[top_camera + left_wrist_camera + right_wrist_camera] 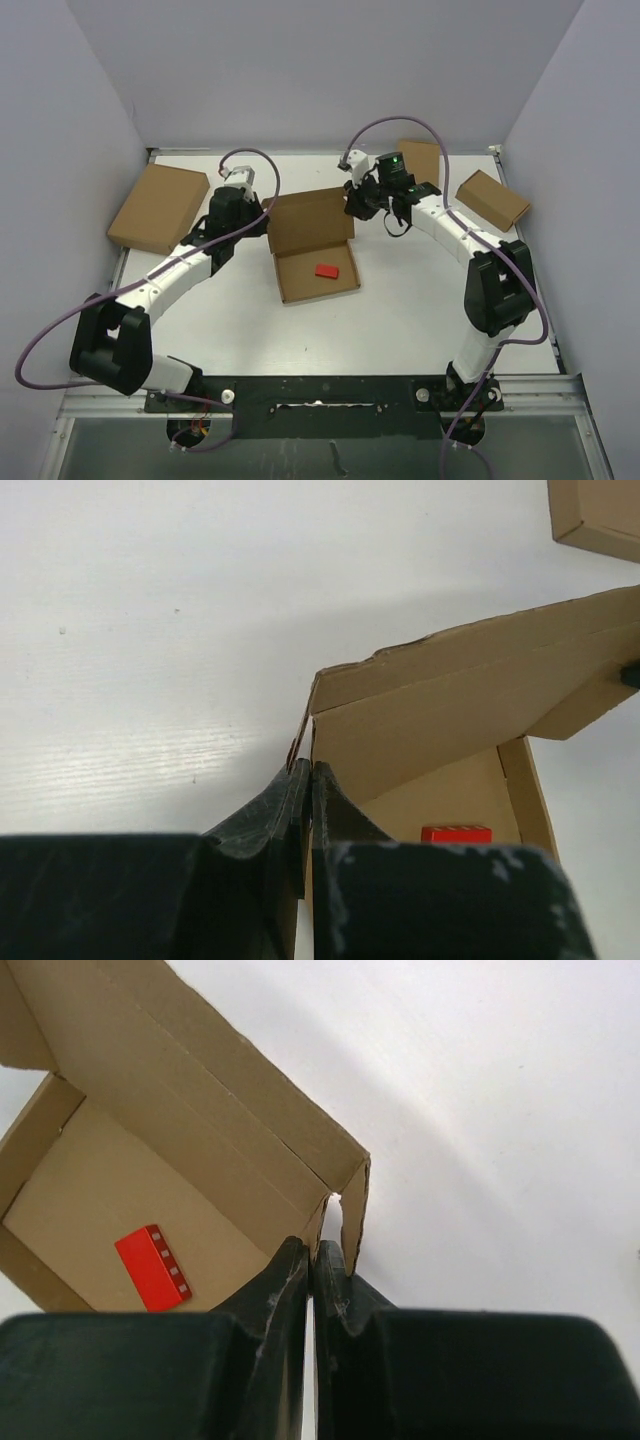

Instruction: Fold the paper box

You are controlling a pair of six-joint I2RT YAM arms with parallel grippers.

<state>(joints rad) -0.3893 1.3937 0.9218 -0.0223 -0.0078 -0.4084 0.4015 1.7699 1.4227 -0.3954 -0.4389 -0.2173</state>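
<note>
You are looking at the brown cardboard mailer box [300, 282] sitting open in the middle of the white table [400, 310], between the two arms, with its hinged lid standing raised along the far edge of the tray. A small red rectangular block [326, 270] is lying flat on the tray floor, apart from the walls. Your left gripper [306, 772] is sitting at the box's far left corner with its jaws pressed together, the tips meeting the cardboard edge where the lid joins the side wall. Your right gripper [312, 1252] is doing the same at the far right corner, jaws closed, tips against the wall edge just beside a short side flap that is turning inward. (Whether either pair is actually pinching a sliver of cardboard, you cannot tell from these views.) A larger flat brown cardboard box [158, 207] is lying near the table's left edge, well apart from the mailer. Two smaller brown cardboard boxes are resting at the far right, one [420, 160] by the back wall and the other [492, 200] nearer the right edge.
</note>
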